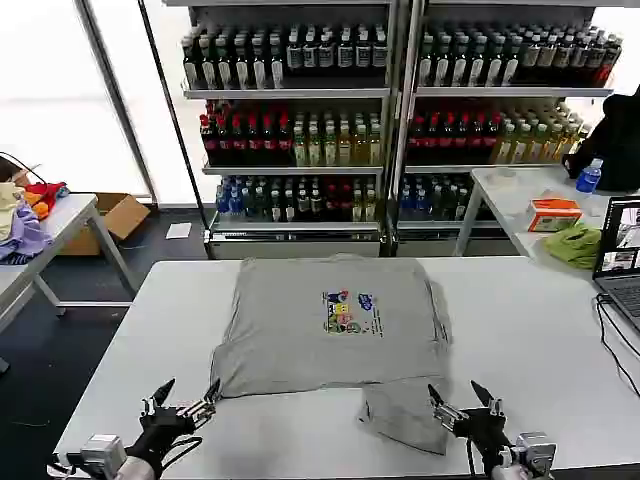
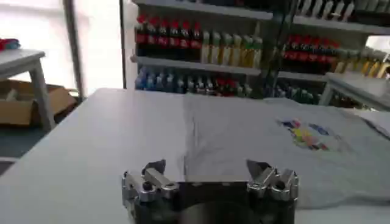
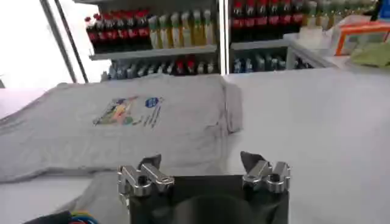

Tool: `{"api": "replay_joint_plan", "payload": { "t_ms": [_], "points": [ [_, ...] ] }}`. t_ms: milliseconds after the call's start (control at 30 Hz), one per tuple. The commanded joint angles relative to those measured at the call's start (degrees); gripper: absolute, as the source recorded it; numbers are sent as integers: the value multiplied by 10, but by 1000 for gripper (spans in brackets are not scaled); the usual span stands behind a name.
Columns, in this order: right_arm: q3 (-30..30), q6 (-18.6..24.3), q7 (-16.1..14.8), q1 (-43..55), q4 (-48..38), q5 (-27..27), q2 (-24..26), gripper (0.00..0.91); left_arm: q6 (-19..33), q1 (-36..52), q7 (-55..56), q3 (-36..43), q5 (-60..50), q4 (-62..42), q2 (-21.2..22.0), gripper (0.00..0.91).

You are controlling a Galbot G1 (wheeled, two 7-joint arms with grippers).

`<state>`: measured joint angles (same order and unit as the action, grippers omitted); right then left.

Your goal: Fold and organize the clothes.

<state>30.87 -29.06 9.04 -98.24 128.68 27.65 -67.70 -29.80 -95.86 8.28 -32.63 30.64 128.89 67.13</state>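
The clothes are one light grey shirt (image 1: pixel 330 325) lying flat on the white table (image 1: pixel 520 330), with a small multicoloured print (image 1: pixel 349 312) near its middle. Part of it lies folded at the near right (image 1: pixel 405 410). My left gripper (image 1: pixel 187 392) hovers open just off the shirt's near left corner. My right gripper (image 1: pixel 460 393) is open beside the near right folded part. In the left wrist view the open left gripper (image 2: pixel 207 167) faces the shirt (image 2: pixel 274 146). In the right wrist view the open right gripper (image 3: pixel 201 163) sits beside the shirt (image 3: pixel 122 122).
Shelves of bottles (image 1: pixel 380 110) stand behind the table. A side table at the right holds a lime-green cloth (image 1: pixel 575 243), an orange box (image 1: pixel 553 213) and a laptop (image 1: pixel 620 260) with cables. Another table at the left carries coloured garments (image 1: pixel 22 215). A cardboard box (image 1: pixel 115 215) sits on the floor.
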Motion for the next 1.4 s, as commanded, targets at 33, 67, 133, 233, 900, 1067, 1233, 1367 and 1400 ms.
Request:
{"api": "replay_joint_plan", "payload": {
  "t_ms": [33,67,133,233,900,1067,1233,1367,1400],
  "points": [
    [-21,-26,26,-11,9,0,-2,907,-33,44,29,56,-6,-51,-19,907],
    [-22,-27,28,-12,10,-2,-3,907,-33,46,29,58,-6,-57,-18,907],
    [-23,-29,30,-18,11,-6,-3,907,-33,50,28,63,-6,-62,-16,907],
    [-24,-26,30,-19,7,-6,-5,907,-33,58,28,70,-7,-68,-12,907],
    [-38,-7,13,-32,-7,-20,-14,0,-20,96,15,58,9,-132,-11,907],
    [-37,-4,12,-37,-8,-21,-15,0,-16,100,12,61,12,-143,-14,151],
    [-38,-3,11,-38,-7,-20,-18,0,-13,92,8,71,3,-149,-9,10],
    [-37,-3,9,-37,-7,-18,-17,0,-8,86,6,86,-9,-150,-2,10],
    [-36,-2,8,-37,-6,-17,-16,0,-7,86,5,91,-15,-150,1,10]
  ]
}}
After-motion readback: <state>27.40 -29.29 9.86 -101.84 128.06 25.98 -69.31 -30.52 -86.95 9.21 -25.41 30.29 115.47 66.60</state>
